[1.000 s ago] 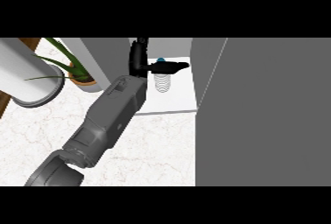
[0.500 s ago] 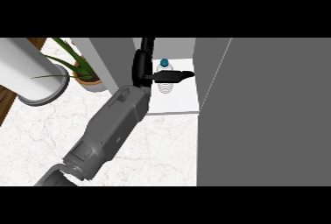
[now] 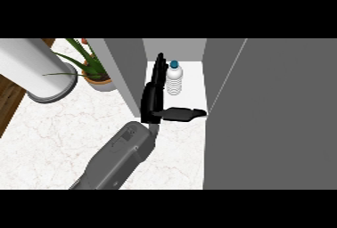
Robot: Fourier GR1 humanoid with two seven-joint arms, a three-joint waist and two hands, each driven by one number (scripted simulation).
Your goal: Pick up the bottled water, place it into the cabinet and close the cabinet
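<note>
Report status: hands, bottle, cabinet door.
One hand in view, open, fingers straight alongside the bottled water, not gripping. Bottle upright inside the cabinet. Cabinet door open, not yet closed. Other hand out of view.

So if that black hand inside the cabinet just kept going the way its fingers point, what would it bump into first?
Probably the grey back wall of the cabinet. The left hand has straight fingers pointing deeper inside, passing just left of the clear bottled water with the blue cap. Depth is hard to judge, so it might brush the bottle.

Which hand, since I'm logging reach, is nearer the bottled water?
Left. The left hand lies open just left of the bottled water; the right hand is not in view.
</note>
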